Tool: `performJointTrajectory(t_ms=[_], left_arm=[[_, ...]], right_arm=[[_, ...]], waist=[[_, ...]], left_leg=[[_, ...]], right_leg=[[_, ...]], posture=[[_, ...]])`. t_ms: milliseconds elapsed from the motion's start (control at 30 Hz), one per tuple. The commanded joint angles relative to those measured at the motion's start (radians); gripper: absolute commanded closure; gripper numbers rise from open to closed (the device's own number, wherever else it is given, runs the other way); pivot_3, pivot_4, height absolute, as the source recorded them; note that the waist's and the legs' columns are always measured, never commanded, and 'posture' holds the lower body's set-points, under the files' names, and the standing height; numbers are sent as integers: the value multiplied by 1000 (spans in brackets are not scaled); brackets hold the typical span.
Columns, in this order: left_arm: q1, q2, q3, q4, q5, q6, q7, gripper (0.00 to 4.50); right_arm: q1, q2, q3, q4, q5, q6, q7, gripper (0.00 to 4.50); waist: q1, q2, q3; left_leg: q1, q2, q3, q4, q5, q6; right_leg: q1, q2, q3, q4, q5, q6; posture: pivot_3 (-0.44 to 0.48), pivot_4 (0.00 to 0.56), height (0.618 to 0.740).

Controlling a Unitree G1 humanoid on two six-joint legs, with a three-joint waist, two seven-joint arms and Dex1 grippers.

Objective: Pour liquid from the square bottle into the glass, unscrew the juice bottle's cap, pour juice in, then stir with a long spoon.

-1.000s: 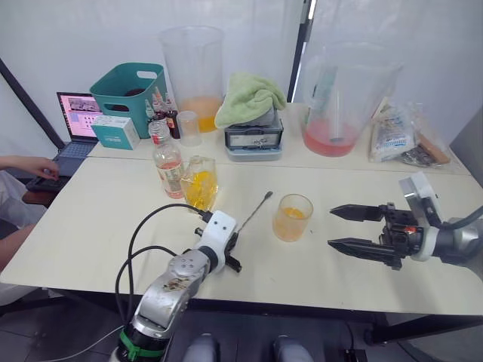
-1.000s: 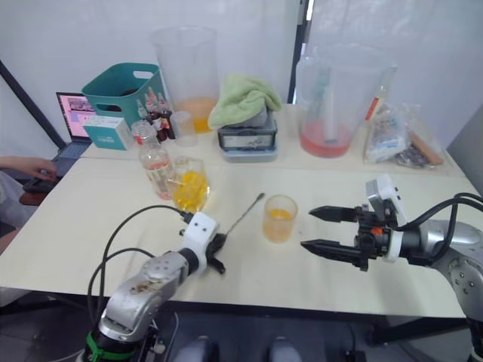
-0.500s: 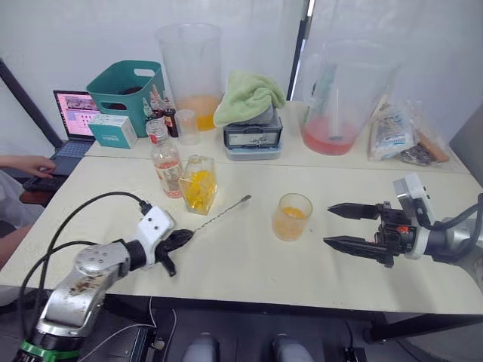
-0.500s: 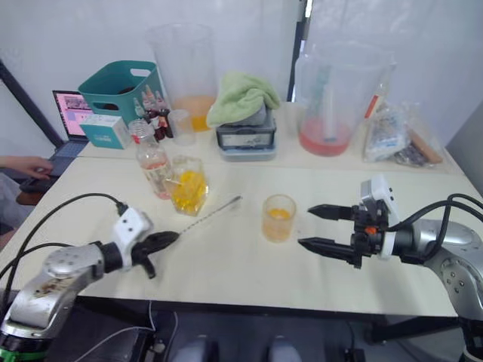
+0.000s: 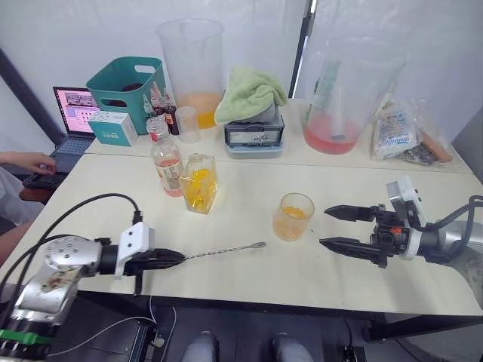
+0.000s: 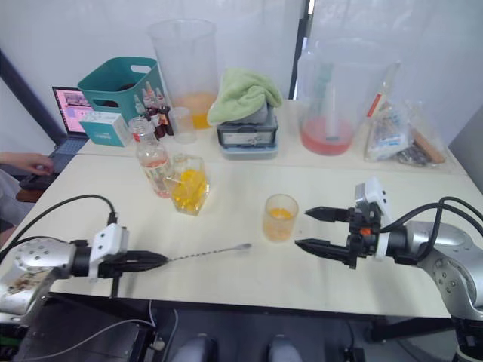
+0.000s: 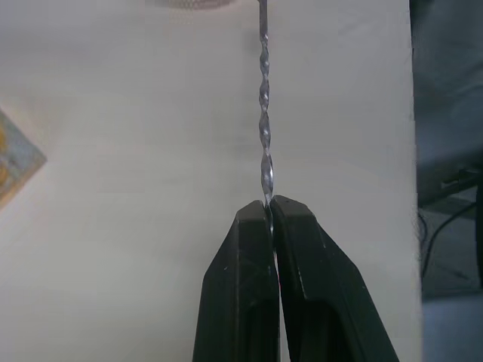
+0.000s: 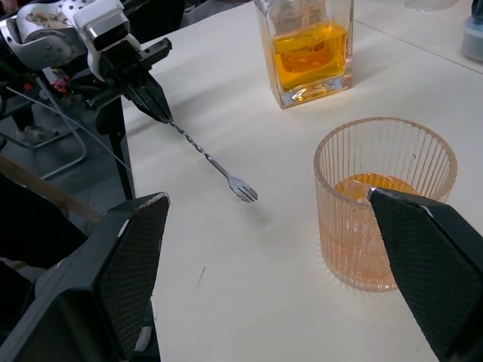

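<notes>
At the far left edge, a person's hand (image 5: 29, 161) rests at a dark laptop (image 5: 72, 121), the arm cut off by the frame.

The left gripper (image 5: 175, 258) sits low at the near left of the cream table (image 5: 249, 283), its two black fingers (image 7: 249, 286) clenched on the handle end of the long spoon (image 5: 223, 250), a thin twisted silver bar. The spoon runs rightward just above the table, its tip ending short of the glass; in the right wrist view that tip looks forked rather than bowl-shaped, too small to settle.

Behind, at centre-left, stands the juice bottle (image 5: 167, 167), a round clear plastic bottle with pinkish liquid and a printed label. Its top is hard to make out against the small dark bottles (image 5: 161, 105) behind it, so I cannot tell whether the cap is on. Just to its right stands the square bottle (image 5: 198, 183), clear glass with orange liquid; whether the two touch cannot be told.

The glass (image 5: 293, 217), a small clear ribbed tumbler, stands at centre-right holding a shallow layer of orange liquid.

The right gripper (image 5: 327, 228) hovers just right of the glass, its fingers spread apart and holding nothing.

Along the far side stand a teal basket (image 5: 127, 87), two large clear jugs (image 5: 192, 72) and a green cloth (image 5: 250, 93) draped over a box, hiding its top.
</notes>
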Motion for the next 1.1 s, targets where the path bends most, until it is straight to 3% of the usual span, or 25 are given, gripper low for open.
performJointTrajectory(t_ms=[33,167,467,800,933,1100], left_arm=[[-21,-6,-44,30,75,-75,15,4480],[-37,1,-88,57,92,-51,-6,4480],[-105,31,-86,-28,64,80,-15,1621],[-165,87,-203,-96,187,212,2,1621],[-157,104,-265,-64,263,206,3,2785],[-149,90,-264,-37,260,153,7,4407]], right_arm=[[0,-8,-37,-31,13,-11,-9,0],[2,-15,-42,-29,13,-8,-14,0],[19,-4,-44,-38,12,-10,-36,0],[38,4,-55,-70,33,-3,-71,0],[44,1,-65,-77,42,1,-84,0],[51,0,-69,-88,49,5,-93,0]], waist=[[-4,0,0],[-7,0,0],[-2,0,0],[-4,0,0],[-3,0,0],[-5,2,-1]], left_leg=[[0,0,0,0,0,0],[0,1,0,-1,0,0],[0,0,0,0,0,0],[0,0,0,0,0,0],[1,0,0,0,0,0],[2,0,0,0,0,0]], right_leg=[[-1,0,0,1,0,0],[-1,1,0,1,0,0],[-1,0,0,1,0,0],[-1,1,0,2,0,0],[0,1,0,2,0,0],[0,1,0,2,0,0]], posture=[[0,150,740],[0,150,740],[0,150,740],[0,150,740],[0,150,740],[0,150,740]])
